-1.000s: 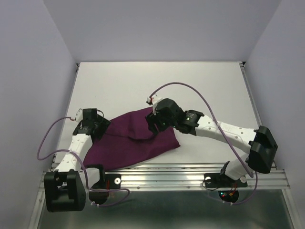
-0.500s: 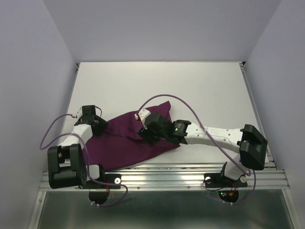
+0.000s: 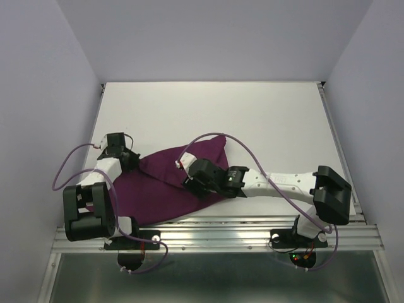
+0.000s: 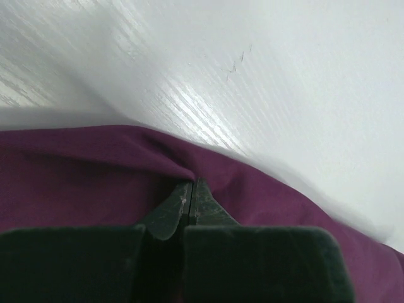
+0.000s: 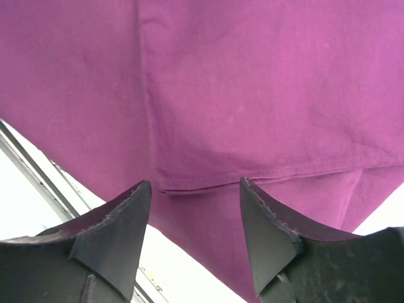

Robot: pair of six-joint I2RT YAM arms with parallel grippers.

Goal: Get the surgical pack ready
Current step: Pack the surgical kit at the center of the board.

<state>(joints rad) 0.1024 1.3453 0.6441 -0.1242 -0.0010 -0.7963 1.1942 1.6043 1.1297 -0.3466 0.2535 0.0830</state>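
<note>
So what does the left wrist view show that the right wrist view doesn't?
Only the left wrist: the left hand shut, pinching a raised edge of the purple drape, with bare white table beyond. Only the right wrist: the right hand open above a hemmed fold, and a metal rail at the table's edge. Both: the purple drape.

White table (image 3: 252, 113) fills the middle of the frame, evenly lit; pale lavender walls (image 3: 214, 38) enclose three sides; metal rail (image 3: 227, 230) along the bottom.

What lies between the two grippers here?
Only the purple drape, folded and creased, spans between the left gripper and right gripper; the top view shows it.
</note>
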